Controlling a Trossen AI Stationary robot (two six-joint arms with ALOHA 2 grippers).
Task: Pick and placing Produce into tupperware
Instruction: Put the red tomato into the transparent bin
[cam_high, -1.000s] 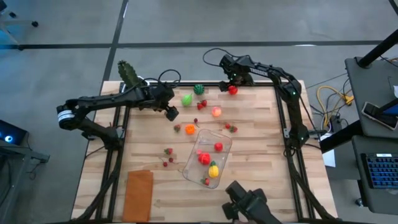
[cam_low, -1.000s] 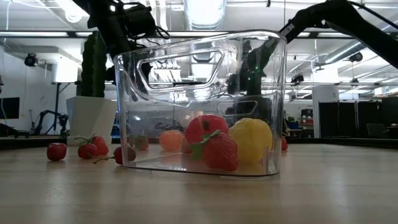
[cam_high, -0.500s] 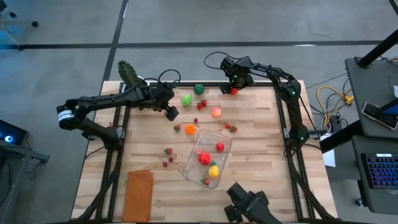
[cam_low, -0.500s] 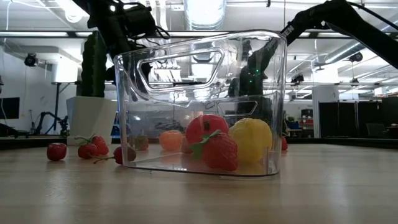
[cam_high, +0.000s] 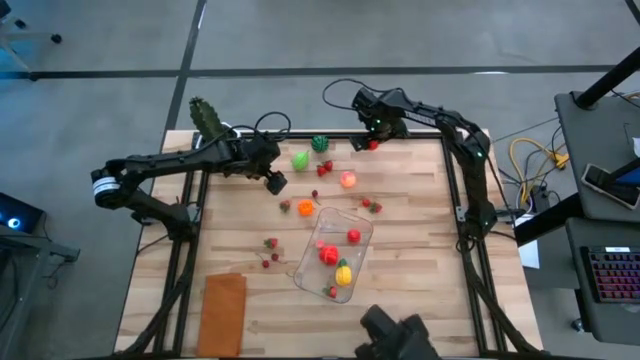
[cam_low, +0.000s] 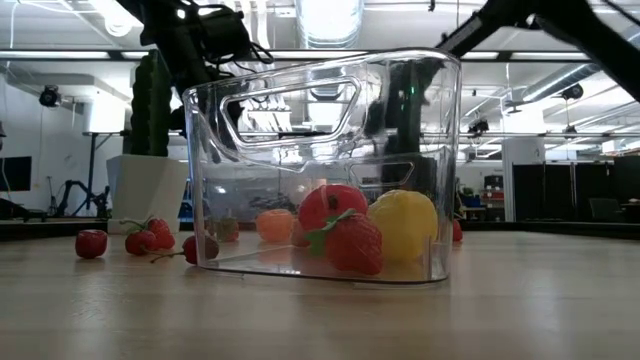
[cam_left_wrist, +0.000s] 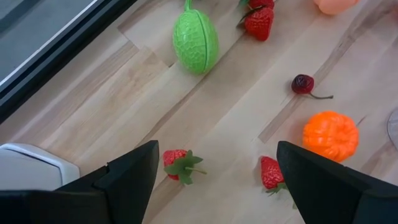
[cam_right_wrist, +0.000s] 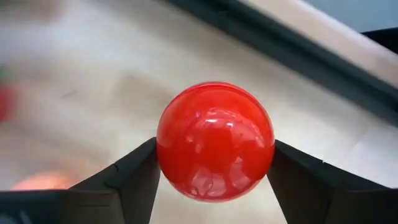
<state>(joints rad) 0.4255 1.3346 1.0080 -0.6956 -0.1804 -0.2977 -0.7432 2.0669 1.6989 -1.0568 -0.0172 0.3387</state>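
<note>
Right gripper (cam_right_wrist: 213, 163), upper centre of the high view, has jaws clenched on a glossy red ball-shaped fruit (cam_right_wrist: 214, 141): pick step; next, carry it to the clear rectangular plastic tupperware (cam_high: 334, 253) lower centre; left gripper (cam_left_wrist: 214, 167) jaws released.

Left arm (cam_high: 170, 165) — dark jointed links, white band near base | right arm (cam_high: 450, 125) — dark, black cable loop, small green light | fingers (cam_left_wrist: 124, 180) — matte black wedges
</note>
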